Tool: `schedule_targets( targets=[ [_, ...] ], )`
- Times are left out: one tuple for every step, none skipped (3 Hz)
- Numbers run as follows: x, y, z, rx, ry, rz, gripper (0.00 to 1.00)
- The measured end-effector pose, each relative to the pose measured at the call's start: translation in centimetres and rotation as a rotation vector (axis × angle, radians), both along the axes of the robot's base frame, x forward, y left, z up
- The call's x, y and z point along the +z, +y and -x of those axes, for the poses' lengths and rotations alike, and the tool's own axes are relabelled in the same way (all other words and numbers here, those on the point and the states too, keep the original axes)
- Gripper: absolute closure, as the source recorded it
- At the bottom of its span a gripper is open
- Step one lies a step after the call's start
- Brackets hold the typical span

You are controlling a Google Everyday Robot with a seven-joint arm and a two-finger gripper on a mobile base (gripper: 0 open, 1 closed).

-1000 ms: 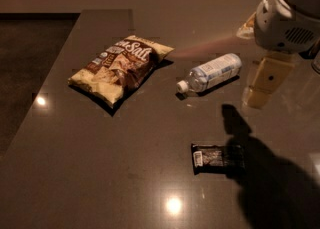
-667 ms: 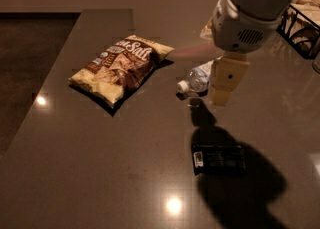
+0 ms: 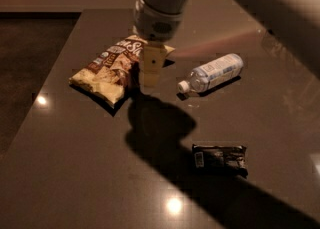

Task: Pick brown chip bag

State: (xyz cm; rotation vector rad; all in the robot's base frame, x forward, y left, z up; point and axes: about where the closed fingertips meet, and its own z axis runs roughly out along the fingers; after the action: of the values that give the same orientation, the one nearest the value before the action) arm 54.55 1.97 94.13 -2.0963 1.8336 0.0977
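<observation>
Over the bag's right edge, our gripper [image 3: 150,75] hangs pointing down at a slant, just above the table [image 3: 75,173]. We see it side-on, so we cannot tell how far open it is; nothing appears to be in its hold. The bag [image 3: 107,68] lies flat at the left of the table, its long axis running from near-left to far-right. The bottle [image 3: 212,73] lies on its side to the right, apart from the bag, and the bar [image 3: 220,158] sits well apart, nearer us.

To do the approach well, we judge we should shift a little left so the gripper centres over the bag's puffed middle rather than its thin sealed edge. We should then descend slowly and close across the narrow width, since crinkly film slips and flattens easily.

Compared with a moment ago, the gripper has travelled left, from above the bottle to the bag's edge. Bag, bottle and bar lie where they did.
</observation>
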Motion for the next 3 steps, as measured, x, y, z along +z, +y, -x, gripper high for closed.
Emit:
schedule_targets(
  targets=[
    [-2.4, 4.1, -4.0, 0.057, 0.008, 0.026, 0.0],
    [-6.1, 7.5, -7.9, 0.116, 0.02, 0.084, 0.02],
    [-8.0, 8.9, -9.2, 0.167, 0.032, 0.146, 0.25]
  ],
)
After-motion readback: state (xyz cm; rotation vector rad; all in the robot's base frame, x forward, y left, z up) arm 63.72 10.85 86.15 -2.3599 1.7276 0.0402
